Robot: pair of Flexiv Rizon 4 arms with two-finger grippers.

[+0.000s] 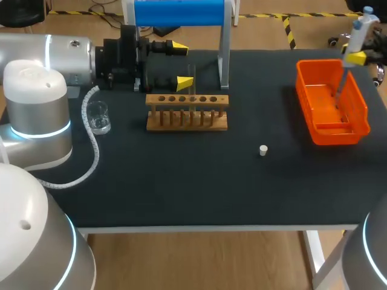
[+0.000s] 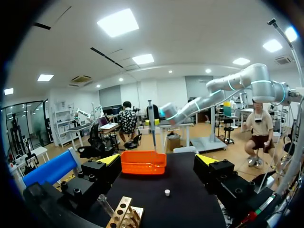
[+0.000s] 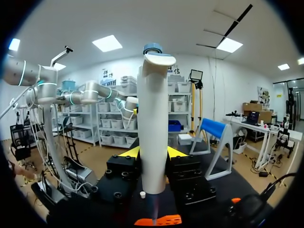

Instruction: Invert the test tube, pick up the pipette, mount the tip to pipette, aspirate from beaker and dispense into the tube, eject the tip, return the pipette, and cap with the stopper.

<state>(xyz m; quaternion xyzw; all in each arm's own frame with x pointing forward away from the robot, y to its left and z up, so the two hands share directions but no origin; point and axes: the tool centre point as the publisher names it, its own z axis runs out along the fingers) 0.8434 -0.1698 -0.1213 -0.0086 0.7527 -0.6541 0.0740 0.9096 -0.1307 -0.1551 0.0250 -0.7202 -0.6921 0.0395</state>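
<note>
My right gripper (image 1: 354,54) is shut on the white pipette (image 1: 358,33) and holds it upright over the orange bin (image 1: 357,124), the thin lower end pointing down into the bin. In the right wrist view the pipette (image 3: 154,133) stands between the yellow tips of the right gripper (image 3: 153,153). My left gripper (image 1: 180,63) is open behind the wooden rack (image 1: 187,113), with nothing between its fingers. A clear test tube (image 1: 191,78) stands in the rack by that gripper. The glass beaker (image 1: 98,116) sits left of the rack. The white stopper (image 1: 263,150) lies on the mat.
A blue-topped stand (image 1: 181,12) rises behind the rack. From the left wrist, the left gripper (image 2: 159,161) faces the orange bin (image 2: 142,162), with the stopper (image 2: 167,192) and the rack (image 2: 123,213) nearer. A white coiled cable (image 1: 91,151) lies near the beaker.
</note>
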